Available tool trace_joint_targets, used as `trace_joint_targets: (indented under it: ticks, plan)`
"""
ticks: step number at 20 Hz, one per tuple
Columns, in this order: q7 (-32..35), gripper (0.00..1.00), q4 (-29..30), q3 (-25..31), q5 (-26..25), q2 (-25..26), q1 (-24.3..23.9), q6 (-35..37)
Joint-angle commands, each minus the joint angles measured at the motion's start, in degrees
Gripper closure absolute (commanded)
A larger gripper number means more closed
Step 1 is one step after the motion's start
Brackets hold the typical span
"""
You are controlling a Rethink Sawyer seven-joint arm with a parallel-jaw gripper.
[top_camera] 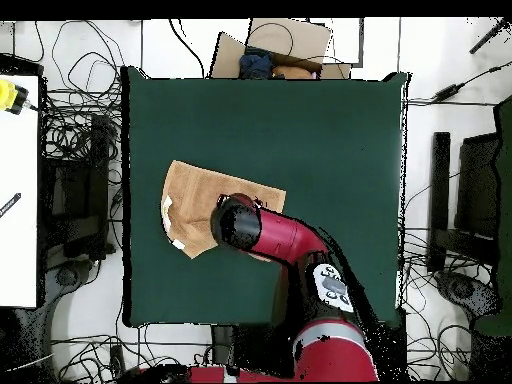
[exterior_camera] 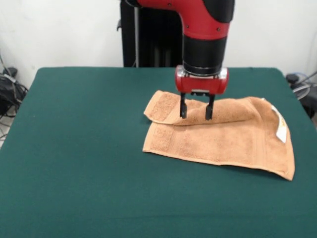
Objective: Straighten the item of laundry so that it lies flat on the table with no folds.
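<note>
An orange-tan terry towel (exterior_camera: 223, 136) lies on the dark green table (exterior_camera: 79, 148), right of centre in the front view. Its far edge is folded over toward the front, forming a flap along the back. A white tag (exterior_camera: 281, 130) shows on its right edge. My gripper (exterior_camera: 196, 114) hangs over the folded flap with its two black fingers (exterior_camera: 183, 110) apart, tips some way above the cloth, holding nothing. In the overhead view the towel (top_camera: 195, 200) lies left of centre and the arm's wrist (top_camera: 237, 224) covers its near part and hides the gripper.
Cables and equipment lie on the floor around the table (top_camera: 80, 200). A white bench (top_camera: 18, 190) stands at the left of the overhead view. Boxes and clutter (top_camera: 280, 55) sit beyond the table's edge opposite the robot. The robot's pedestal (exterior_camera: 148, 44) stands behind the table.
</note>
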Motion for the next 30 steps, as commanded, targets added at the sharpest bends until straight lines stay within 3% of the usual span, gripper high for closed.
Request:
trace_joint_targets:
  ticks: [1, 14, 19, 22, 30]
  plan:
    - [10.50, 0.00, -3.97, 7.74, 1.27, 5.79, -2.01, -5.68]
    - [13.64, 0.00, 0.55, 10.73, -2.28, 11.46, -4.93, -19.64]
    - [11.69, 0.00, -0.70, 11.84, -5.04, 15.13, -6.94, -22.47]
    - [7.34, 0.00, -1.74, 7.84, -5.83, 15.22, -4.32, -18.00]
    - [3.64, 0.00, 0.81, 5.90, -8.39, 11.21, -4.30, -7.86]
